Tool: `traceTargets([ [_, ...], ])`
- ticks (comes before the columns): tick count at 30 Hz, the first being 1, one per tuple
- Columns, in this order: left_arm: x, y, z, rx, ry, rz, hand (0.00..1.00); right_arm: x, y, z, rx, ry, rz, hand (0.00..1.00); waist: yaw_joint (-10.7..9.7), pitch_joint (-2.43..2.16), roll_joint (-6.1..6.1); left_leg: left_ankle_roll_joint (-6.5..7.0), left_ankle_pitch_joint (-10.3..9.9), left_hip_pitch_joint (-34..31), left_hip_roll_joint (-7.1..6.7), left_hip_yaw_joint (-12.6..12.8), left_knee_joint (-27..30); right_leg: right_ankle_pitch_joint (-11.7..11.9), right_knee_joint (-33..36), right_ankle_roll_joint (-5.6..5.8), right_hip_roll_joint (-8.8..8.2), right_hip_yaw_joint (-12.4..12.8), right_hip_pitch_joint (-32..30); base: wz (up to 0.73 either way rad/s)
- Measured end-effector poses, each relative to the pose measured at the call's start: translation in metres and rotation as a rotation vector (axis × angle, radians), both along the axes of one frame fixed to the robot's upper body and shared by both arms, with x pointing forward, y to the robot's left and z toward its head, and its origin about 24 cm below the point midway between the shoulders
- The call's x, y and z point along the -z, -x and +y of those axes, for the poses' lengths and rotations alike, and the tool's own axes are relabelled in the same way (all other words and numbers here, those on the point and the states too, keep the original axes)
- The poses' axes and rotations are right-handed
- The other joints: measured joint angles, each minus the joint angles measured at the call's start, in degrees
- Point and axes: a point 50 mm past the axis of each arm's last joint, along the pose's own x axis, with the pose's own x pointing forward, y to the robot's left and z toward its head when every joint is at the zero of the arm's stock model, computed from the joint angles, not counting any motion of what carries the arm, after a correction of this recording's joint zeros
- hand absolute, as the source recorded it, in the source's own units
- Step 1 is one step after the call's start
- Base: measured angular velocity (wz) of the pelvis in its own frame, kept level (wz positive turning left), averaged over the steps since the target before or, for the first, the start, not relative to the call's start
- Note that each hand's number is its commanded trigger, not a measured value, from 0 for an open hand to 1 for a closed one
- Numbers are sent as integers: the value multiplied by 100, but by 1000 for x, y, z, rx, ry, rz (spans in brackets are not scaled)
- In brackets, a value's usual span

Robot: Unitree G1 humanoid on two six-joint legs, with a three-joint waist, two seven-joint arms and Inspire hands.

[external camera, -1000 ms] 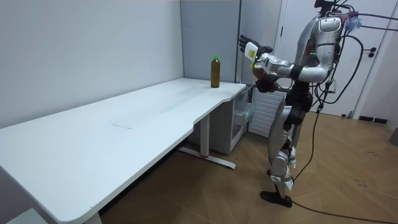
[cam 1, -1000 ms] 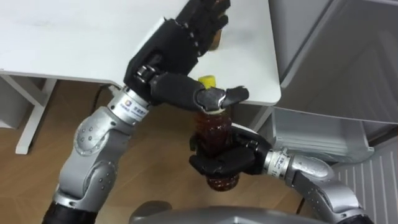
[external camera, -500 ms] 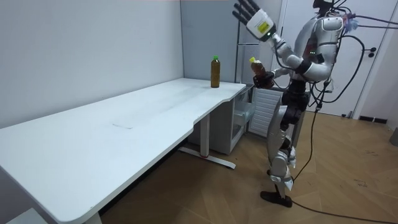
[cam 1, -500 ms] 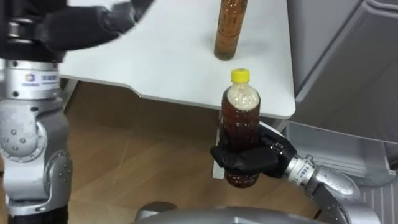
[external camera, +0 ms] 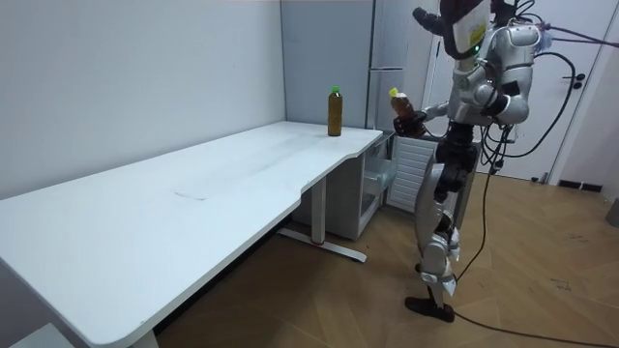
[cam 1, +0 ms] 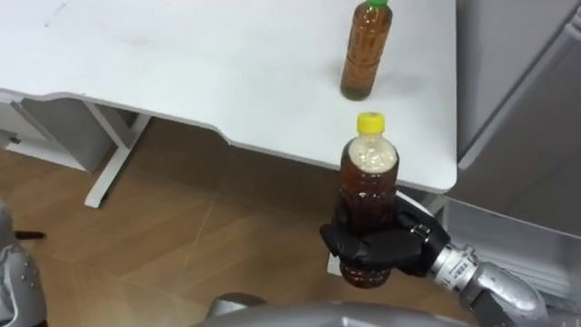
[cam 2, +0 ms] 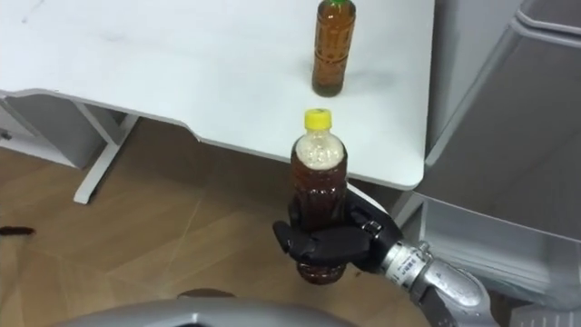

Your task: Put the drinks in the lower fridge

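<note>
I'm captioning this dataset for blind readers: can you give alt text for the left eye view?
The robot's right hand grips a yellow-capped bottle of brown drink upright over the wooden floor, just off the edge of the white table. A green-capped bottle stands on that table near the edge.

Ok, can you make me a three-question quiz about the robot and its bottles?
1. Where is the green-capped bottle? A on the white table B on a chair C in a sink
2. The held bottle's cap is? A red B yellow C blue
3. The right hand is? A open B shut on the bottle C flat on the table
Answers: A, it stands near the table's corner. B, the cap shows yellow. B, fingers curl round the bottle.
</note>
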Motion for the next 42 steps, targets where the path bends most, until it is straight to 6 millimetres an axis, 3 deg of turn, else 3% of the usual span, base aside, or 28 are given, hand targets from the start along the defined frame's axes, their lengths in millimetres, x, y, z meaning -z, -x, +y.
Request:
traceTargets([
  [2, 25, 6, 16, -22, 189, 33, 0, 1, -1, -1, 36, -1, 21, 100, 72, -23, -11, -3, 20, 36, 2, 24, -60, -11, 1, 6, -7, 8, -3, -7],
  [5, 85, 27, 37, -77, 571, 134, 0, 1, -4, -2, 138, -62, 66, 100, 159, -32, -77, 0, 25, 45, -6, 46, -97, -17, -44, 8, -18, 18, -14, -5],
  [8, 128, 48, 39, -154, 804, 224, 0, -2, -11, -2, 208, -76, 78, 100, 208, -28, -177, 7, 30, 52, 13, 127, -153, -17, -59, 8, -20, 57, -83, -11],
  [11, 168, 62, 30, -212, 951, 383, 0, -1, -15, -2, 257, -79, 105, 100, 270, -28, -211, 13, 32, 44, 20, 206, -216, -14, -1, 10, -17, 147, -160, -14],
  [14, 195, 77, 21, -245, 1033, 515, 0, 0, -16, -4, 274, -70, 131, 100, 197, -29, -237, 13, 32, 25, 21, 216, -224, -14, 21, 10, -27, 39, -203, -4],
  [18, 248, 118, -5, -241, 1180, 797, 0, 1, -19, -6, 299, -94, 185, 100, 56, -27, -248, 18, 34, 94, 39, 342, -305, -15, 14, 12, -13, 186, -217, -15],
  [20, 271, 148, -24, -221, 1290, 918, 0, -3, -29, -7, 289, -89, 167, 100, -175, -18, -294, 18, 34, 100, 39, 365, -327, -15, 14, 12, -14, 199, -199, -4],
  [24, 288, 179, -42, -159, 1359, 1078, 0, -10, -40, -15, 299, -60, 116, 100, -383, 13, -386, 20, 31, 107, 50, 386, -386, -15, 20, 12, 4, 268, -220, -6],
  [26, 293, 200, -48, -89, 1307, 1278, 0, -13, -48, -20, 282, 23, 76, 100, -520, 16, -382, 22, 20, 125, 62, 459, -392, -15, 9, 12, 19, 355, -223, -13],
  [29, 297, 209, -54, 17, 1232, 1486, 0, -17, -54, -23, 279, 82, 46, 100, -716, 41, -395, 22, 21, 131, 54, 489, -378, -15, 14, 12, 25, 436, -230, 0],
  [34, 301, 200, -59, 181, 1098, 1656, 0, -30, -69, -32, 319, 139, -33, 100, -1023, 41, -425, 21, 21, 83, 53, 507, -368, -15, 33, 12, 21, 439, -274, -1],
  [39, 306, 170, -65, 308, 1017, 1670, 0, -49, -75, -36, 370, 234, -147, 100, -1249, 48, -392, 25, 17, 51, 51, 581, -316, -14, 59, 10, 26, 502, -321, -7],
  [42, 309, 160, -74, 370, 972, 1674, 0, -61, -79, -36, 414, 344, -233, 100, -1315, 55, -293, 27, 14, 48, 60, 688, -307, -14, 168, 10, 39, 619, -448, -22],
])
